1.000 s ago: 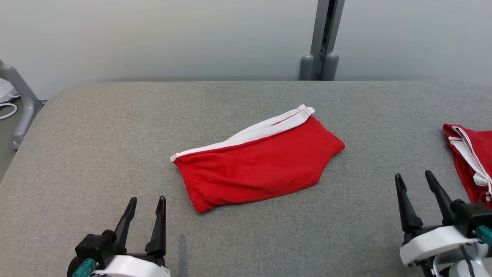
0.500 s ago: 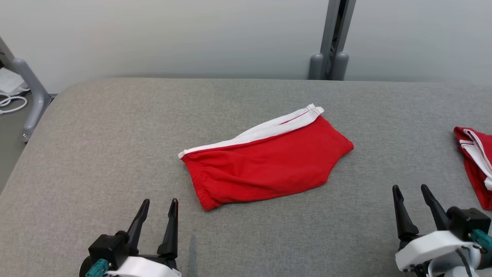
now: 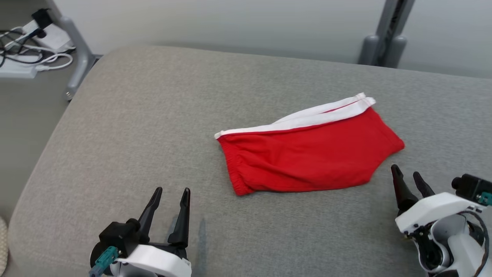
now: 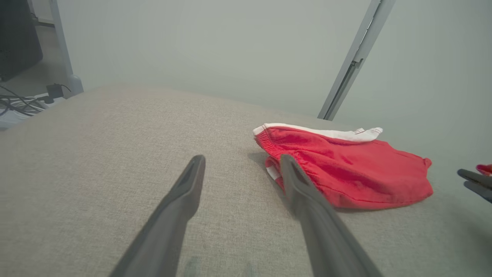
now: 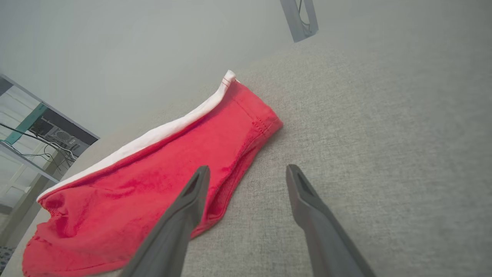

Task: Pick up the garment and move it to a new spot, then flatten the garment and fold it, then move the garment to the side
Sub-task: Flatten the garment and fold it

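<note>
The garment (image 3: 307,157) is a pair of red shorts with a white side stripe, lying folded flat on the grey padded table (image 3: 115,134), right of centre. My left gripper (image 3: 172,189) is open near the front edge, to the left of the garment's waistband end and apart from it. In the left wrist view the garment (image 4: 346,173) lies just beyond the right finger of the left gripper (image 4: 242,157). My right gripper (image 3: 404,170) is open beside the garment's right end. In the right wrist view the garment (image 5: 153,181) lies under the left finger of the right gripper (image 5: 248,167).
Cables and a power strip (image 3: 27,57) lie on the floor past the table's left end, by a grey frame leg (image 3: 77,50). A grey post (image 3: 384,42) stands behind the table. A sliver of another red cloth (image 4: 484,168) shows at the far right.
The head camera has swung left, so the whole picture has shifted right and the second red cloth has left it. My right gripper now stands closer to the garment's right end. Both grippers stay open.
</note>
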{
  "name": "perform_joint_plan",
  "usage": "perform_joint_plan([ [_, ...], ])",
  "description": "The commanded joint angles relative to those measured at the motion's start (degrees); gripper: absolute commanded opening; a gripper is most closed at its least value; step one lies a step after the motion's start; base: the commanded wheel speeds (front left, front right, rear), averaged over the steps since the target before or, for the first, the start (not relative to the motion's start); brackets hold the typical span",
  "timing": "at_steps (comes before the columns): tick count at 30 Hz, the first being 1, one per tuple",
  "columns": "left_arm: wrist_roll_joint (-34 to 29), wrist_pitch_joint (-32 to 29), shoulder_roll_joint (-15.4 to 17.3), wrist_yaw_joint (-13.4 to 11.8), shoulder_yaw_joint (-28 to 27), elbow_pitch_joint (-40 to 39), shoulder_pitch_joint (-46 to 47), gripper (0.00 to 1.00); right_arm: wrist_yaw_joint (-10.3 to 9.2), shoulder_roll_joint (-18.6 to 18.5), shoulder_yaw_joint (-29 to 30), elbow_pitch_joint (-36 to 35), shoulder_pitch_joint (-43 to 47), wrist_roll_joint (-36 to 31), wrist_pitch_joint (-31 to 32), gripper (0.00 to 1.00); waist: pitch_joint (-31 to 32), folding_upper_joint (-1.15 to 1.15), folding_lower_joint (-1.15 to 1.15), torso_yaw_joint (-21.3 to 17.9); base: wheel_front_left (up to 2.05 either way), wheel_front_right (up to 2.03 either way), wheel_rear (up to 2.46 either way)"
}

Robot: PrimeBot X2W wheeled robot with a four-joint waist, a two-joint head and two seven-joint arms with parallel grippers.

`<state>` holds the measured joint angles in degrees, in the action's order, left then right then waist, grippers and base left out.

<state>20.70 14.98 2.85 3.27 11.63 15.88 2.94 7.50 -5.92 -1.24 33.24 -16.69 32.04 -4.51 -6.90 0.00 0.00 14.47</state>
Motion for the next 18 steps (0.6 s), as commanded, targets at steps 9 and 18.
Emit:
perform_joint_plan([
  [9, 1.4, 0.2, 0.2, -0.3, 0.8, -0.1, 3.1, 1.0, -0.03, -2.9, 2.6, 10.0, -9.0, 9.6, 7.2, 1.0, -4.1, 0.0, 0.0, 6.7, 0.0, 0.0, 0.0],
  [18, 2.8, 0.2, 0.2, -0.8, 1.8, -0.4, 4.1, 1.0, -0.03, -4.9, 3.5, 18.8, -13.1, 10.5, 10.5, 1.0, -6.3, 0.0, 0.0, 10.3, 0.0, 0.0, 0.0],
])
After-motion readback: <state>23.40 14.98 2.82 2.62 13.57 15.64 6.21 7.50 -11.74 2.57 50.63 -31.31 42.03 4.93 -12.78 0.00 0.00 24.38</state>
